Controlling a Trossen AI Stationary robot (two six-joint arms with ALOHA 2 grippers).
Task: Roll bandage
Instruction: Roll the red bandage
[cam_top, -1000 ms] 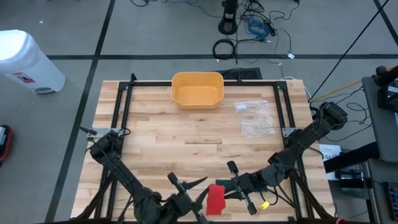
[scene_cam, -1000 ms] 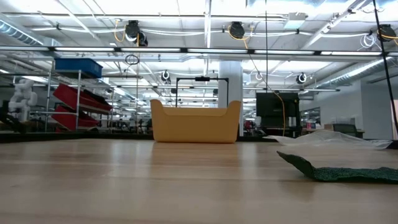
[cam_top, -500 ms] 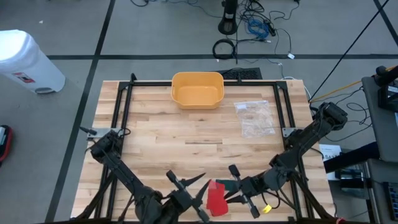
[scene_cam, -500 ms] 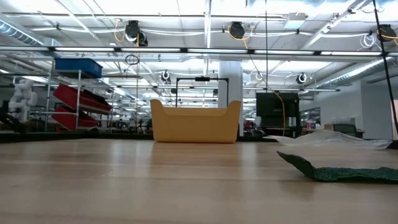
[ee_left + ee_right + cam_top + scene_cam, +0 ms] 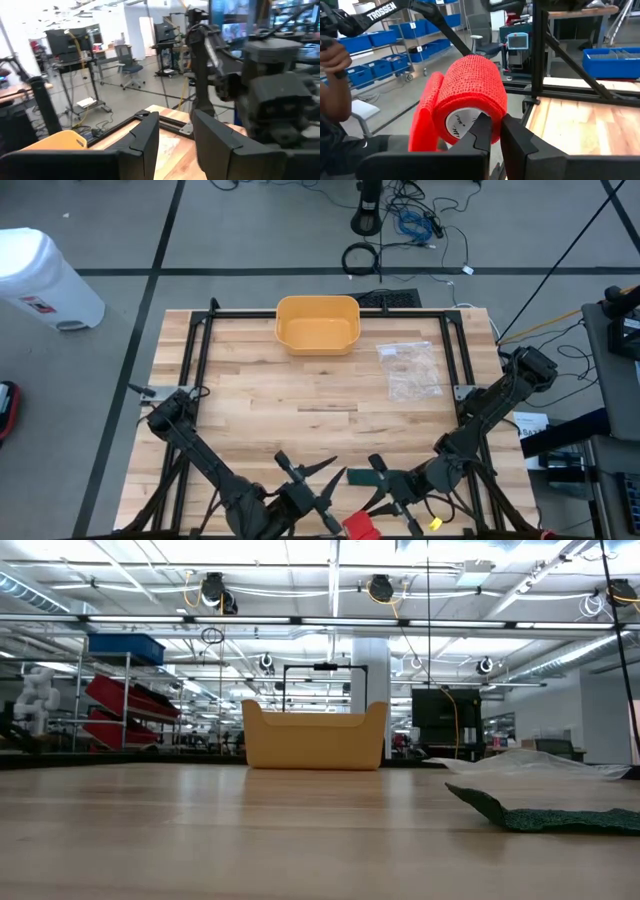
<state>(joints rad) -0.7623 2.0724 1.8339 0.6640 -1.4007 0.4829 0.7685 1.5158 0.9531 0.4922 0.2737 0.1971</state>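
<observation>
The red bandage (image 5: pixel 470 95) is a roll on a white core, with a loose tail (image 5: pixel 426 112) hanging off one side. My right gripper (image 5: pixel 499 131) is shut on it at the table's near edge. In the high view the gripper (image 5: pixel 372 508) shows there with a bit of the red bandage (image 5: pixel 361 527) just beyond it. My left gripper (image 5: pixel 175 142) is open and empty; in the high view it (image 5: pixel 312 477) stands just left of the right gripper. My right gripper holds the bandage roll at its open end face, by the white core (image 5: pixel 462 120). The fingertips (image 5: pixel 484 127) pinch the roll there. The roll is lifted clear and its loose tail hangs slack beside it.
A yellow bin (image 5: pixel 317 324) stands at the table's far middle, and it also shows in the low view (image 5: pixel 314 736). A clear plastic bag (image 5: pixel 410 370) lies to the bin's right. A dark green pad (image 5: pixel 545 817) lies on the table at the low view's right.
My right gripper has drawn back toward the table's near edge with the red bandage. The bandage showed as a broad red strip between the two grippers; now only a small red bit shows at the near edge.
</observation>
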